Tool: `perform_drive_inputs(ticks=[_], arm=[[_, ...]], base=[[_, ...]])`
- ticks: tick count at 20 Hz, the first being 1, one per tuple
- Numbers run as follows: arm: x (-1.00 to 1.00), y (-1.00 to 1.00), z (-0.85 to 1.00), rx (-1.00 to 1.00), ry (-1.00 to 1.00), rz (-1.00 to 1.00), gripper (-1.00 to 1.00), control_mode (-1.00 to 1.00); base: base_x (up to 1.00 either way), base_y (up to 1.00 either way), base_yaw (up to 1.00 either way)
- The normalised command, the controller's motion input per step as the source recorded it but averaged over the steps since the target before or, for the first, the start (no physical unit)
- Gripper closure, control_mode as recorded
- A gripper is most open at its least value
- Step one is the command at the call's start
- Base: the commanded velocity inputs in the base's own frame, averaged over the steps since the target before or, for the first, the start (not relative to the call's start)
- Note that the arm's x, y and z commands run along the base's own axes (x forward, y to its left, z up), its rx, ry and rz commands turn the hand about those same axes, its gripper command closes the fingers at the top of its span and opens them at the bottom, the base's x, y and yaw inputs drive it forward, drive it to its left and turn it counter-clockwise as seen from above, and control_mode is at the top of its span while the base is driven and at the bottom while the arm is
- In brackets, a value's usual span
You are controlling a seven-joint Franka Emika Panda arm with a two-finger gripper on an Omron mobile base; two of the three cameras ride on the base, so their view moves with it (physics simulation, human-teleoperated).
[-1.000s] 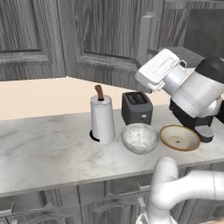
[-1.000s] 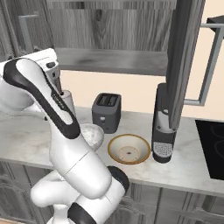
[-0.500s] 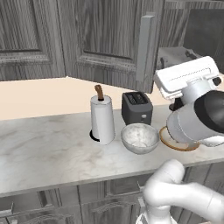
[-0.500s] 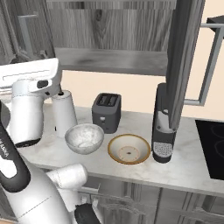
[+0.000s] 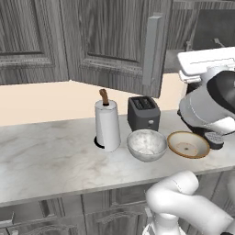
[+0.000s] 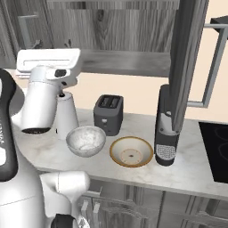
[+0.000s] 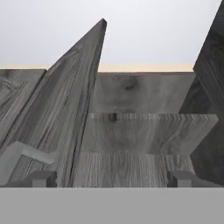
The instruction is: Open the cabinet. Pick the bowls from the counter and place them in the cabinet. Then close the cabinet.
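Both cabinet [image 6: 133,40] doors are standing open. The grey bowl [image 5: 147,145] and tan bowl [image 5: 188,144] are sitting side by side on the surface [image 5: 50,160] in front of the toaster [image 5: 143,113]. They are probably rigid, smooth and chippable, so gripping over a rim looks best. The end effector [image 7: 112,178] is facing the cabinet shelf [image 7: 144,131], fingers wide apart and empty, well above both bowls.

1. I see the cabinet [image 5: 110,41] at the upper middle as dark grey wood grain, matt, with a smooth grey bar handle [image 5: 153,50].
2. The counter [image 5: 50,160] looks like polished pale marble.
3. The speckled bowl [image 5: 147,145] reads as stone; the tan bowl [image 5: 188,144] looks glazed.
4. The toaster [image 5: 143,113] appears matt dark plastic or metal.
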Motion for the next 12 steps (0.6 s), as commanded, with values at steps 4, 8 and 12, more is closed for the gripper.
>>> perform_drive_inputs(ticks=[4, 8, 12], arm=[[0.38, -0.36, 0.02, 0.02, 0.22, 0.05, -1.0, -1.0], [0.28, -0.36, 0.0, 0.0, 0.23, 0.1, -1.0, -1.0], [0.11, -0.55, 0.0, 0.04, 0.21, 0.16, -1.0, -1.0]], base=[[0.0, 0.0, 0.0], [0.0, 0.0, 0.0], [0.0, 0.0, 0.0]])
